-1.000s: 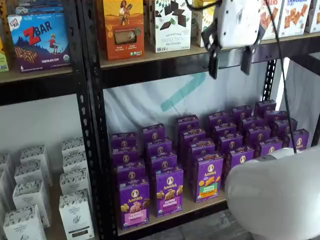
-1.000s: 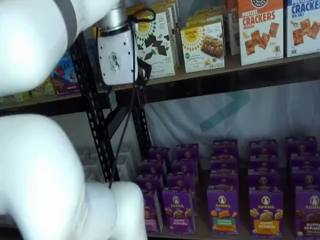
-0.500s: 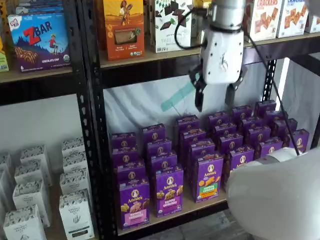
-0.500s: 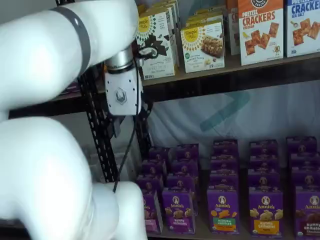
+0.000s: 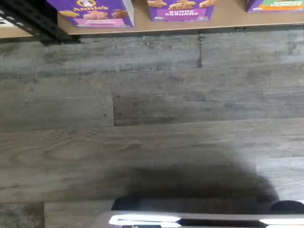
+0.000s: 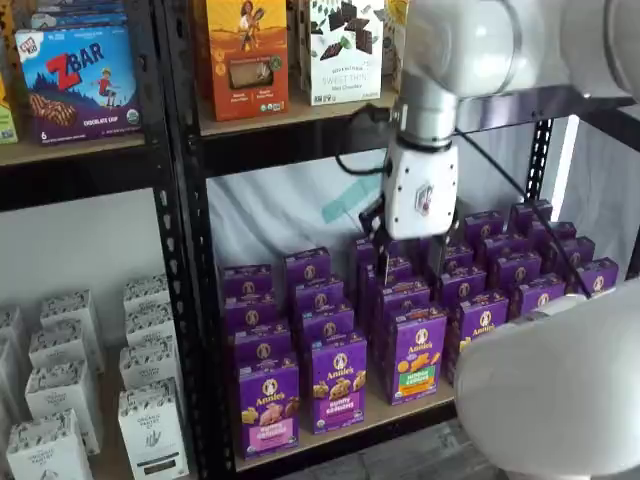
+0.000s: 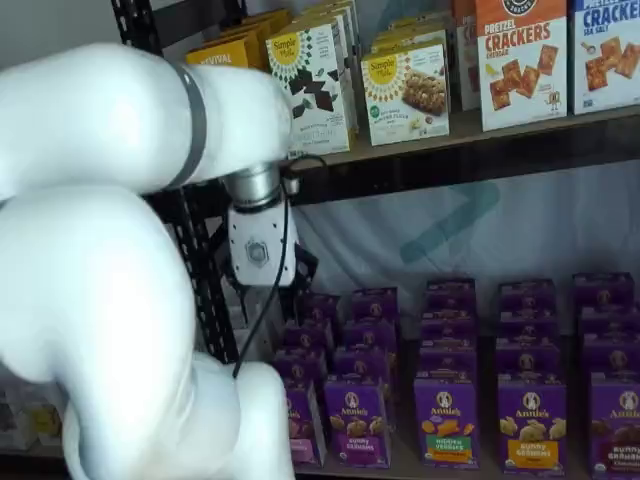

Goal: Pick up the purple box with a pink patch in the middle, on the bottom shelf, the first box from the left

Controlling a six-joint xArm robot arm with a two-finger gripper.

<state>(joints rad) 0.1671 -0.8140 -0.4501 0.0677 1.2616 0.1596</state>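
Observation:
The purple box (image 6: 268,405) with its pale pink panel stands upright at the front left of the bottom shelf (image 6: 403,407). It shows in the wrist view too (image 5: 92,8), at the board's edge (image 5: 142,26). In a shelf view the arm hides most of this box (image 7: 303,427). My gripper (image 6: 410,262) hangs in front of the rows of purple boxes, above and to the right of the box. It is open, with a plain gap between its black fingers (image 6: 383,262) and nothing in them. Its white body also shows in both shelf views (image 7: 259,250).
A Bunny Grahams carton (image 6: 338,385) and one with an orange-green panel (image 6: 416,356) stand beside the box, with several more purple cartons behind. A black upright (image 6: 185,260) separates the white cartons (image 6: 60,400) from the purple ones. My arm's white link (image 6: 550,390) fills the foreground. Grey wood floor (image 5: 152,118) lies below.
The gripper has come down from the upper shelf's level to in front of the purple boxes and shifted a little left. It stays open.

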